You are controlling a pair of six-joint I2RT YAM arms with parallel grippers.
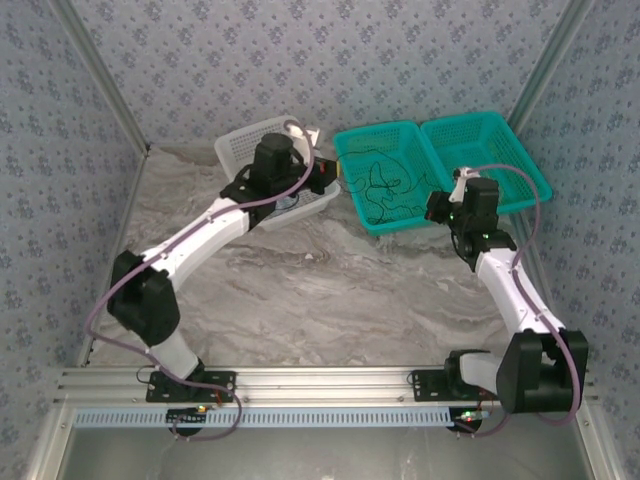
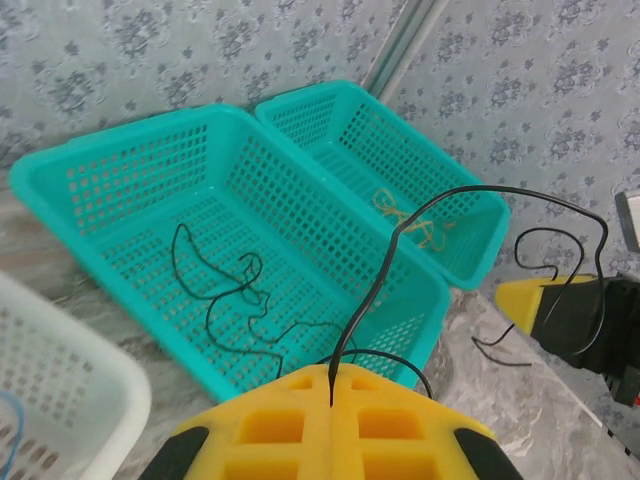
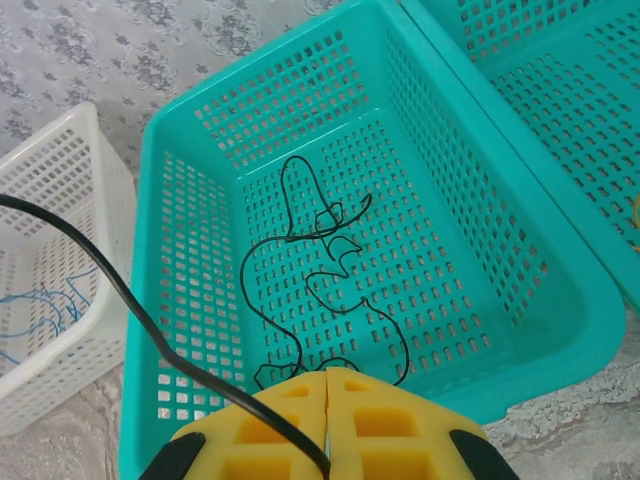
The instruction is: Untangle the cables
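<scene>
Marbled table point(image 1: 330, 290) below: I pinch one black cable point(image 3: 165, 346) in left gripper point(image 2: 330, 385) and right gripper point(image 3: 327, 388), stretching it free of the tangle point(image 3: 320, 265).

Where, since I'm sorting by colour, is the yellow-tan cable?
In the left wrist view, the yellow-tan cable lies inside the rightmost teal basket, beside the middle basket holding black cables.

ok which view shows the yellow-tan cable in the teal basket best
Left wrist: the yellow-tan cable lies bunched on the floor of the farther teal basket, seen whole. Right wrist catches just a sliver of it at the frame's right edge. From the top external view it is too small to make out.
</scene>
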